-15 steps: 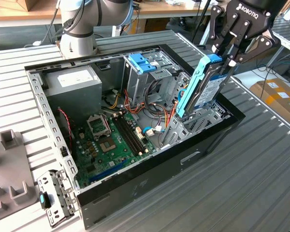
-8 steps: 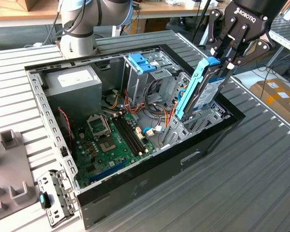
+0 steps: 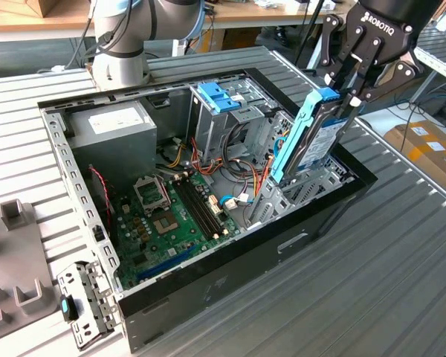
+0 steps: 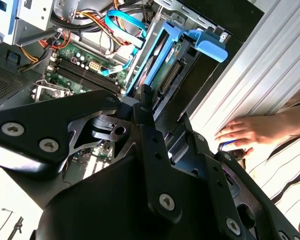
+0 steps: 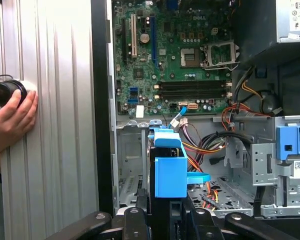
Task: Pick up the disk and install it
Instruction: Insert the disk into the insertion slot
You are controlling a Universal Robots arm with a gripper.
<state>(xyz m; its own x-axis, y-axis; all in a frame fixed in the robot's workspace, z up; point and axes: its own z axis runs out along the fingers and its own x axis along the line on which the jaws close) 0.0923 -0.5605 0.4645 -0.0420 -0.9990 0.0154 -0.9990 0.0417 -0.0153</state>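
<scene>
Roughly, starting at the exterior view's left: a ribbed silver metal counter (image 3: 22,97) carries an open black metal computer case (image 3: 208,290). Inside it, a grey metal power supply box with a white sticker (image 3: 111,130) comes first, with the green motherboard (image 3: 167,219) below it. Next is a tall metal drive cage with a blue plastic cap (image 3: 219,100), then a tangle of orange and red cables (image 3: 241,167). Toward the exterior view's right, the flat silver metal disk with blue plastic side rails (image 3: 312,141) stands on end, tilted. Its lower end is down in the bare metal bay (image 3: 297,190) at the case's corner and its upper end is above the rim. The black gripper (image 3: 351,89) is clenched on that upper end, grasping the disk. In the first wrist view a person's hand (image 5: 12,117) holds a black round object at the counter's left edge, away from the case wall. Risks, as I judge them: with the disk tilted, a rail could catch on the bay's edge and jam. The cables lie near the bay and could get pinched under the disk. A grasp at one end could let the disk pivot. The hand is near the arm's working space.
</scene>
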